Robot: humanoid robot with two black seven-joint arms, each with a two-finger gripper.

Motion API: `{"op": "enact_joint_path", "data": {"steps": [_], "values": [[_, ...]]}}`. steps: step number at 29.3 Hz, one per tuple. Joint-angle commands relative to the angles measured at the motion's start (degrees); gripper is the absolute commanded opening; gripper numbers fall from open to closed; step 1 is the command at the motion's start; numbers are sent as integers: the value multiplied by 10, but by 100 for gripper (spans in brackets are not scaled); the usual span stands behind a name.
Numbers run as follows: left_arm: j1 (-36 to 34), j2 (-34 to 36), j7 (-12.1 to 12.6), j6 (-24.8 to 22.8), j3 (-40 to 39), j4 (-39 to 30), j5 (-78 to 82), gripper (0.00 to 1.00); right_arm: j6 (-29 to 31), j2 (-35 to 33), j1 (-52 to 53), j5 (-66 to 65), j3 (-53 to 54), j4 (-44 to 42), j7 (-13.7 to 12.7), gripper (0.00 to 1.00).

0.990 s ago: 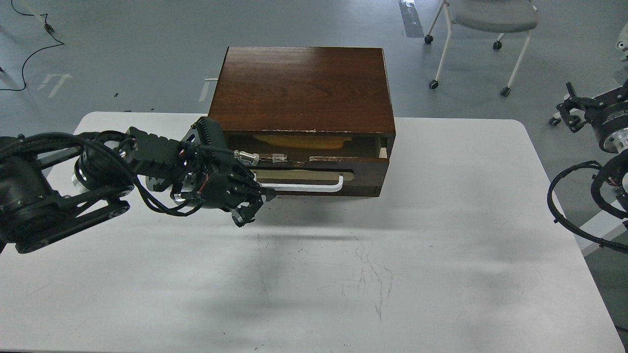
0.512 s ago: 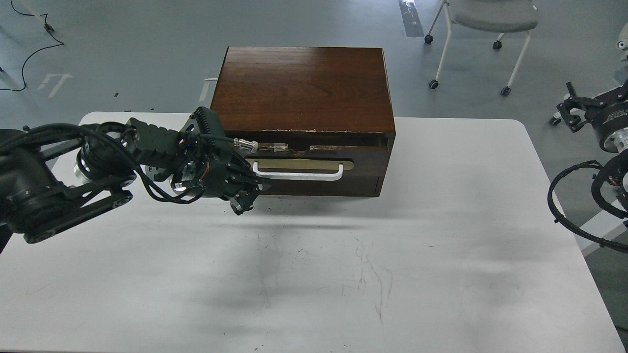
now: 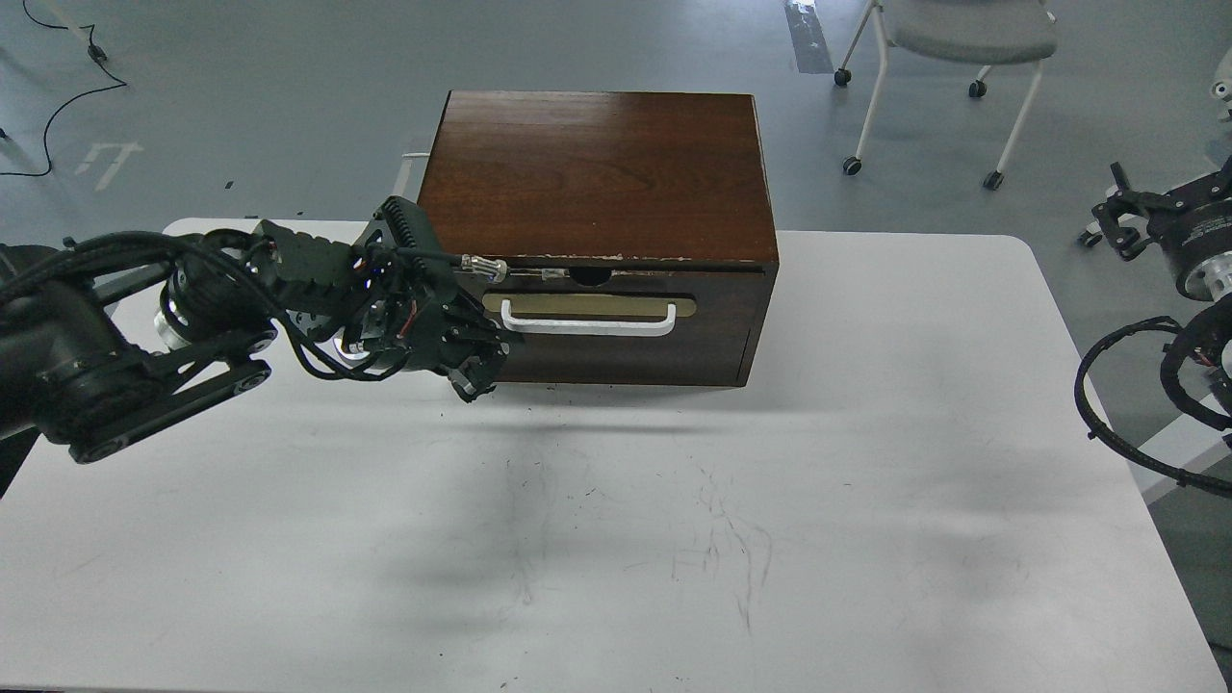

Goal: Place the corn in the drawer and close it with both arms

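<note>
The drawer (image 3: 616, 332) is the upper dark brown front with a white bar handle (image 3: 587, 322) on a beige plate. It sits pushed in, nearly flush with the cabinet (image 3: 597, 173). The corn is hidden inside and does not show. My left gripper (image 3: 478, 364) is against the drawer front's left end, just left of the handle. Its dark fingers cannot be told apart. My right arm stays off the table at the right edge, and its claw gripper (image 3: 1121, 223) is seen small and dark, far from the drawer.
The cabinet stands at the back middle of the white table (image 3: 674, 539). A wheeled chair (image 3: 953, 38) stands on the floor behind at the right. Black cable loops (image 3: 1107, 404) of the right arm hang past the table's right edge.
The drawer has slid in from partly open to nearly flush, and the corn has gone out of sight. My left gripper moved back toward the cabinet with it. The right arm has not moved.
</note>
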Motion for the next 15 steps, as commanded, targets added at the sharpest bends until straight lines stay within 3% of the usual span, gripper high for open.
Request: {"op": "enact_joint_path", "data": {"steps": [1,5,10,15], "values": [[-3,-7,-4,3,1,0,0,0,0,2,0,0,0,1,0,100],[4,-10,-10,2,2,-10,0,0,0,1,1,0,0,1,1,100],[5,0,-65,-1,3,-21,0,0,0,-2,0,-1,-1,0,1,100],[9,28,-79,1,2,-57,-7,0,0,-2,1,-1,-2,0,1,100]]}}
